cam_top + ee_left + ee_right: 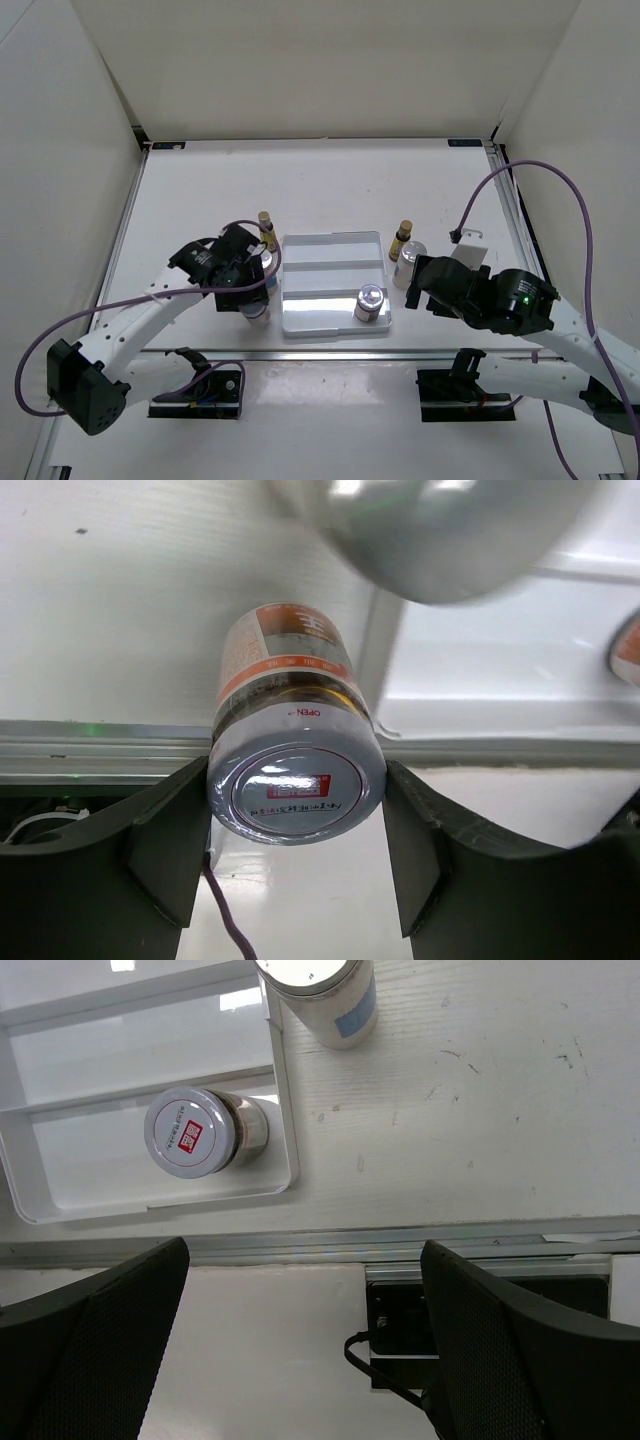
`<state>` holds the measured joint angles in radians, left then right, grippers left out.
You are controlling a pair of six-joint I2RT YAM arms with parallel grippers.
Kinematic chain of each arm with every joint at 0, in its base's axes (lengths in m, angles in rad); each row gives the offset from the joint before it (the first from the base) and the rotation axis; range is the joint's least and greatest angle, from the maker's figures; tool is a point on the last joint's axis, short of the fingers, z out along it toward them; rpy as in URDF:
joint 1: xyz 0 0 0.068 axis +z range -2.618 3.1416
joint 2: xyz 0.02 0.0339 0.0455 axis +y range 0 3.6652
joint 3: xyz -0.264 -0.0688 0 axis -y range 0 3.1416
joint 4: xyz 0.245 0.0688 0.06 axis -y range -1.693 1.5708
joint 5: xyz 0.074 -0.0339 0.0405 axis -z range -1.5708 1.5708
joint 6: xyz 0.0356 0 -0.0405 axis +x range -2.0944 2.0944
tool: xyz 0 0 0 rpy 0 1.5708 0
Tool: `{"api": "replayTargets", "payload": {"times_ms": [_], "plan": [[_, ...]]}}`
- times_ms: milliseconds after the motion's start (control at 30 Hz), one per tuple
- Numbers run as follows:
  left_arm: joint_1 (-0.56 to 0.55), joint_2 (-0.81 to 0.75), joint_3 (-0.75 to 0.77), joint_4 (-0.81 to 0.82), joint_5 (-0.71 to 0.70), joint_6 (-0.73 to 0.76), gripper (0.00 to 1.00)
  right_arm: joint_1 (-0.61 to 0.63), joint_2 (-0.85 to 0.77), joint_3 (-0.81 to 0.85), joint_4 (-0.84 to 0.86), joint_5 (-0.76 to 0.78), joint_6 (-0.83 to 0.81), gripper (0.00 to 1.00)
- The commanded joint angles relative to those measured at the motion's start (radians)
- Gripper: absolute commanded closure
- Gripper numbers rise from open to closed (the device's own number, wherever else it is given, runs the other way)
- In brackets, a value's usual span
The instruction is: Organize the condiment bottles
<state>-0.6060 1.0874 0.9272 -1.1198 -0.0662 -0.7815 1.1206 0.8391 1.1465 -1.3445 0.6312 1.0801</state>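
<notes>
Left gripper (252,296) is clenched on the red-labelled bottle (295,770) — both fingers (165,845) press against the silver cap, one per side. That bottle is just off the near-left corner of the tray (330,270), over the white table (330,180). Can't tell whether it's resting on the surface or lifted. Another silver-capped bottle (440,525) sits right up against the left wrist lens, blurred, just beyond the gripped one. The left brown bottle (267,226) stands upright farther back, beside the tray's far-left corner.

Right gripper (303,1260) is released — fingers (100,1340) spread wide apart, hovering off the tray's near-right corner. From the top view, its arm reaches in from the right side of the table.

The tray bottle (370,302) stands upright in the tray's nearest compartment, at the right end and close to the right wall. It has a red mark on a silver cap. The blue-labelled bottle (410,262) stands on the table just outside the tray's right rim. The right brown bottle (403,237) is just behind it, very close; can't tell if the two touch.
</notes>
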Motion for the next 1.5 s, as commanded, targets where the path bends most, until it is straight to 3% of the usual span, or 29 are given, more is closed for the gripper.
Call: {"api": "replayTargets", "payload": {"times_ms": [0, 367, 667, 867, 1167, 1233, 1267, 1333, 1467], "plan": [[-0.076, 0.023, 0.130, -0.006, 0.017, 0.008, 0.89, 0.002, -0.006, -0.011, -0.165, 0.042, 0.029, 0.00], [-0.290, 0.241, 0.298, 0.006, -0.081, -0.064, 0.89, 0.002, -0.015, -0.002, -0.196, 0.042, 0.059, 0.00], [-0.311, 0.361, 0.309, 0.112, -0.092, -0.064, 0.89, 0.002, -0.075, 0.007, -0.219, 0.051, 0.072, 0.00], [-0.311, 0.410, 0.309, 0.150, -0.083, -0.055, 0.81, 0.002, -0.126, -0.013, -0.200, 0.030, 0.072, 0.00], [-0.311, 0.433, 0.291, 0.150, -0.053, -0.055, 0.46, 0.002, -0.184, -0.013, -0.130, -0.031, 0.010, 0.00], [-0.311, 0.433, 0.291, 0.150, -0.043, -0.045, 0.31, 0.002, -0.195, -0.013, -0.120, -0.031, 0.011, 0.00], [-0.311, 0.422, 0.291, 0.150, -0.043, -0.045, 0.14, 0.002, -0.195, -0.022, -0.120, -0.031, 0.011, 0.00], [-0.311, 0.413, 0.302, 0.150, -0.031, -0.032, 0.00, 0.002, -0.195, -0.022, -0.120, -0.031, 0.024, 0.00], [-0.311, 0.413, 0.366, 0.138, -0.020, -0.002, 0.00, 0.002, -0.141, 0.024, -0.120, -0.063, 0.011, 0.00]]}}
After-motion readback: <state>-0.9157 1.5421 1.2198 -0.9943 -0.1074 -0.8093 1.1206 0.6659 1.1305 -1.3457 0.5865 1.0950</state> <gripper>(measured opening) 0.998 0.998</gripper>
